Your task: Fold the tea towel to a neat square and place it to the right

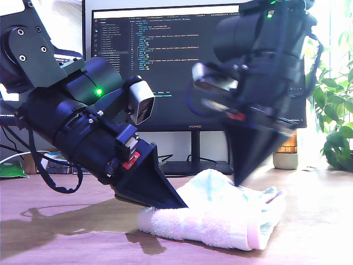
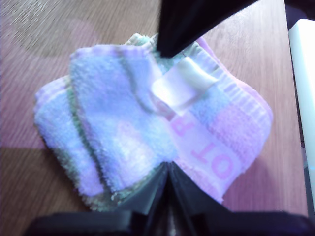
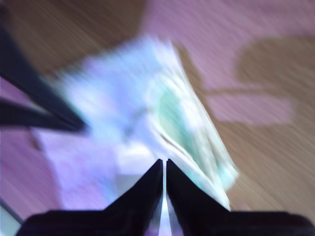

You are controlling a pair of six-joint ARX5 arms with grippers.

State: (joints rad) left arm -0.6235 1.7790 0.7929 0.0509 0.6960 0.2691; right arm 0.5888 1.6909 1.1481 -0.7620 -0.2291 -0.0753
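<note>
Tea towel (image 1: 220,218) lay folded in a thick bundle on the wooden desk (image 1: 66,243), in front of the monitor (image 1: 165,61). Long axis ran across the exterior view, folded pink-edged end toward that view's right.

First end effector (image 1: 179,205) came in low from the exterior view's left, jaws pressed together, tips at the towel's edge; grip on cloth unclear.

Second end effector (image 1: 238,182) pointed down onto the towel's top, blurred, jaws nearly together.

The fluffy pastel tea towel (image 1: 220,218) lies folded in a rumpled bundle on the wood.
</note>
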